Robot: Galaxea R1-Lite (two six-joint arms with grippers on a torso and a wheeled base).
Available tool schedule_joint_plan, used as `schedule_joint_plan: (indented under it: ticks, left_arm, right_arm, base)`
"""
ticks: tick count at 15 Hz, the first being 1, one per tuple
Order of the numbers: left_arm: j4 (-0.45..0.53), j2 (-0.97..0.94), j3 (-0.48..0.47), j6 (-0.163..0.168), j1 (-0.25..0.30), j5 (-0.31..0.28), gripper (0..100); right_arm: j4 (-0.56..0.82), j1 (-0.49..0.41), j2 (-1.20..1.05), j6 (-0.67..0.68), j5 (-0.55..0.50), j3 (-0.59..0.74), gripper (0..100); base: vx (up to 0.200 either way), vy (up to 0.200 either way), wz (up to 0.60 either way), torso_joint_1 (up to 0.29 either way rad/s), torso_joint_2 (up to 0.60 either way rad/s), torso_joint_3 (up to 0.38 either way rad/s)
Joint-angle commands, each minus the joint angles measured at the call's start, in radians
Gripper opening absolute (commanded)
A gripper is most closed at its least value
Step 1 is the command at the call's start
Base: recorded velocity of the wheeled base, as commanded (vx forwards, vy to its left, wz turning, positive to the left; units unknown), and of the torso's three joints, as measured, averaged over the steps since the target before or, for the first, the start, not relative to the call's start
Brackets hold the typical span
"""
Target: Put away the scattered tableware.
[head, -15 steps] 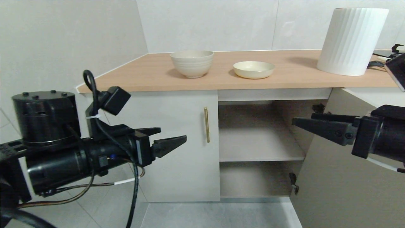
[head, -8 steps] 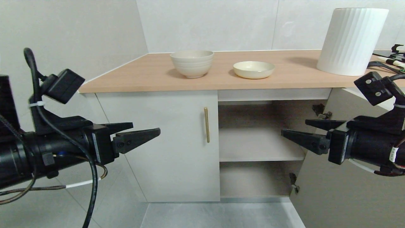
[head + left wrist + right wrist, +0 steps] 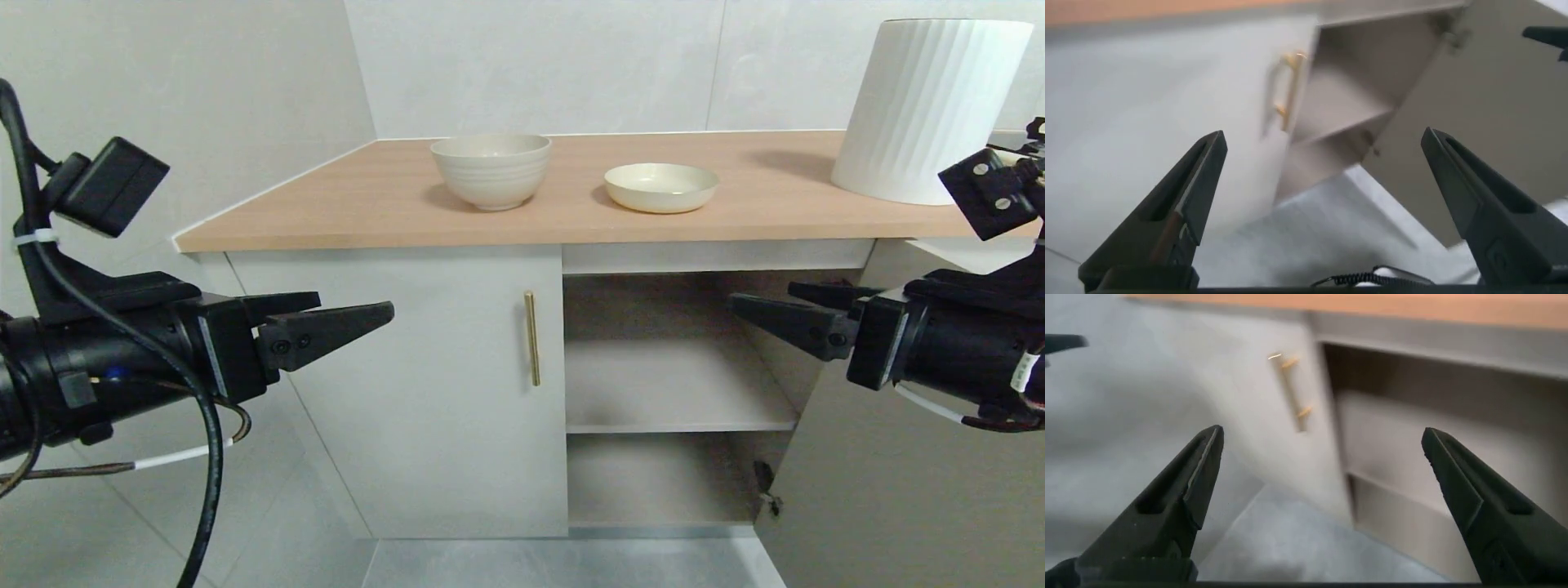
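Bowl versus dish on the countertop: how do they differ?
The bowl is deep with ridged sides; the dish is shallow and smooth. The bowl looks greyish beige, the dish paler cream. The bowl stands left of the dish. Both sit upright on the wooden countertop.

bowl (image 3: 491, 169): beige, upright, on counter | dish (image 3: 660, 186): cream, shallow, beside it

Beige ribbed bowl (image 3: 491, 170), cream plate (image 3: 661, 186)

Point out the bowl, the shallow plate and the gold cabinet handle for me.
bowl (image 3: 491, 178), head view, on its ribbed outer wall.
shallow plate (image 3: 661, 186), head view, on its inner surface.
gold handle (image 3: 531, 338), head view, on the middle of the bar.
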Motion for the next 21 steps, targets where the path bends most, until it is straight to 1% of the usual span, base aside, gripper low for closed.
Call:
schedule_joint_plan:
  ticks: [1,5,6,8,10,15,16,17,21]
  left_arm:
    - [0.000,-0.001,-0.002,0.000,0.002,0.001,100]
    - [0.000,-0.005,-0.007,-0.003,0.011,0.002,100]
    - [-0.001,-0.011,-0.007,-0.016,0.011,0.001,100]
    - [-0.006,-0.019,-0.018,-0.057,0.011,0.001,100]
    - [-0.006,-0.022,-0.019,-0.072,0.011,-0.002,100]
    - [-0.006,-0.018,-0.019,-0.072,0.011,-0.004,100]
    - [-0.006,-0.016,-0.019,-0.072,0.011,-0.004,100]
    - [-0.006,-0.016,-0.021,-0.072,0.011,-0.006,100]
    - [-0.006,-0.016,-0.021,-0.072,0.011,-0.006,100]
  right_arm:
    - [0.000,0.001,-0.007,0.001,0.001,0.007,100]
    - [0.000,0.000,-0.010,-0.002,-0.004,0.022,100]
    - [-0.003,0.000,-0.011,-0.001,-0.015,0.017,100]
    - [-0.011,0.000,-0.004,-0.004,-0.035,0.014,100]
    - [-0.049,0.000,0.025,-0.007,-0.044,0.016,100]
    - [-0.055,0.000,0.033,-0.005,-0.073,0.004,100]
    - [-0.055,0.000,0.033,-0.005,-0.102,-0.001,100]
    - [-0.055,0.001,0.035,-0.007,-0.108,-0.003,100]
    - [-0.055,0.018,0.029,-0.008,-0.108,0.002,100]
  base:
    - [0.200,0.000,0.00,0.012,0.01,0.002]
    - [0.200,0.000,0.00,0.001,0.00,0.002]
    - [0.000,0.000,0.00,0.000,0.00,0.000]
    - [0.000,0.000,0.00,0.000,0.00,0.000]
    - [0.000,0.000,0.00,0.000,0.00,0.000]
    - [0.000,0.000,0.00,0.000,0.00,0.000]
    - [0.000,0.000,0.00,0.000,0.00,0.000]
    - [0.000,0.000,0.00,0.000,0.00,0.000]
    - [0.000,0.000,0.00,0.001,-0.04,-0.040]
